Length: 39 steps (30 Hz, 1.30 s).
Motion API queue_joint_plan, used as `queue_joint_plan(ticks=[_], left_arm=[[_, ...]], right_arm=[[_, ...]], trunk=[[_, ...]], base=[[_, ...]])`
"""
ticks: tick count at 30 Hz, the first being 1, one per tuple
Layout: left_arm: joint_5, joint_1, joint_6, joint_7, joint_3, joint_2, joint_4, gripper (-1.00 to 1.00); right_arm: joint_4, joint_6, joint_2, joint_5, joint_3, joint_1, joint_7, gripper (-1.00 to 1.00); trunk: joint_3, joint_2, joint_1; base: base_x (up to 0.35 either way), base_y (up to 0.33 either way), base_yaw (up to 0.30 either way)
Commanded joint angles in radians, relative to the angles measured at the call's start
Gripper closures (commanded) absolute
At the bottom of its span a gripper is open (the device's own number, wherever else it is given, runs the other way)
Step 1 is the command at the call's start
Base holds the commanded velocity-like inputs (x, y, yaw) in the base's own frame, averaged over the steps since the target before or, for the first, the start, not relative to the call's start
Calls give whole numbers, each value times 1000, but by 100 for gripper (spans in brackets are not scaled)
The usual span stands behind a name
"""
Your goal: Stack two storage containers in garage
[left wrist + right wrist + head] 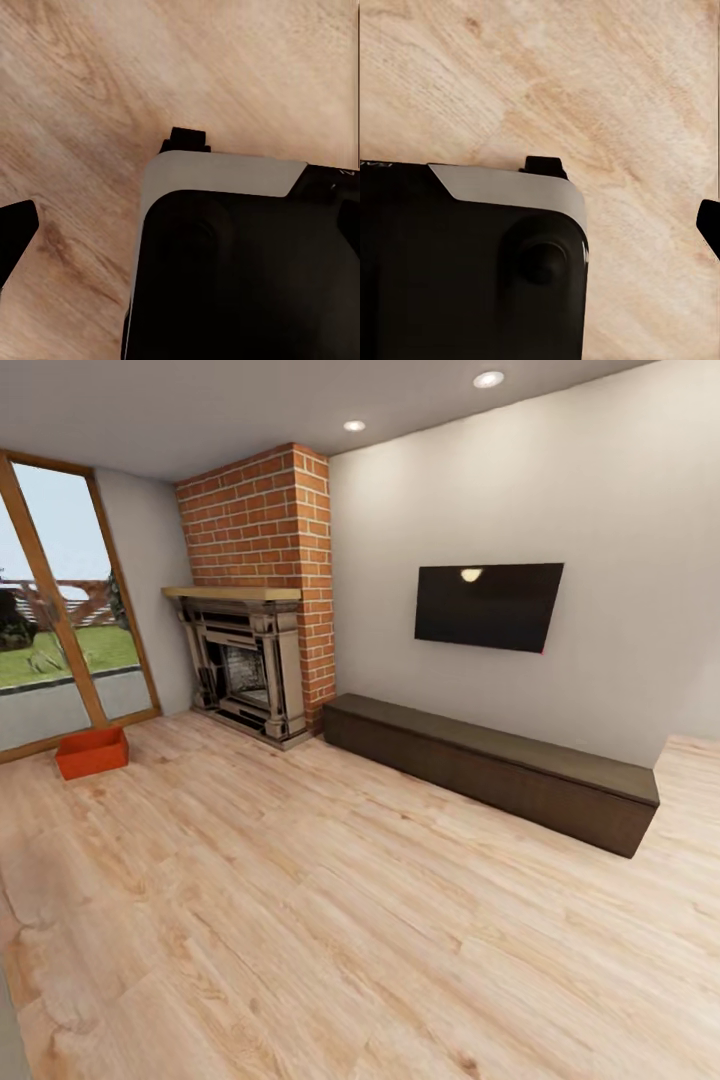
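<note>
One orange-red storage container [92,752] sits on the light wood plank flooring [330,920] of the living room, far across the boards and well apart from either claw. It is a rectangular open-top bin with plain straight walls, standing upright and flat on the planks with its opening up. It lies just in front of the wood-framed glass door [60,620] and to the left of the brick fireplace [255,590]. Its inside can partly be made out from the head view at this range.
</note>
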Motion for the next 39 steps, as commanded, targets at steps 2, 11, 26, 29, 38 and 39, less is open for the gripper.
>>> queue_joint_plan(ticks=[2,11,26,29,38,39], left_arm=[[8,-1,4,1,5,0,0,-100],[8,-1,2,1,5,-1,0,-100],[10,0,2,-5,5,-2,0,-100],[10,0,2,-5,5,-3,0,-100],[10,0,2,-5,5,-3,0,-100],[10,0,2,-5,5,-3,0,-100]], right_arm=[[3,-5,-7,-23,8,-1,-1,-100],[1,-5,-25,-68,9,-1,-1,-100],[1,-2,-25,-69,12,-1,-1,-100],[1,4,-23,-67,14,-1,-3,-100],[1,6,-22,-60,21,-1,-4,-100],[1,6,-22,-60,22,-1,-4,-100]], trunk=[[-1,0,1],[-1,0,1],[-1,0,1],[-1,0,1],[-1,0,1],[-1,0,1]], base=[[323,0,0],[323,0,0],[323,0,0],[324,0,0],[324,0,160],[324,0,255]])
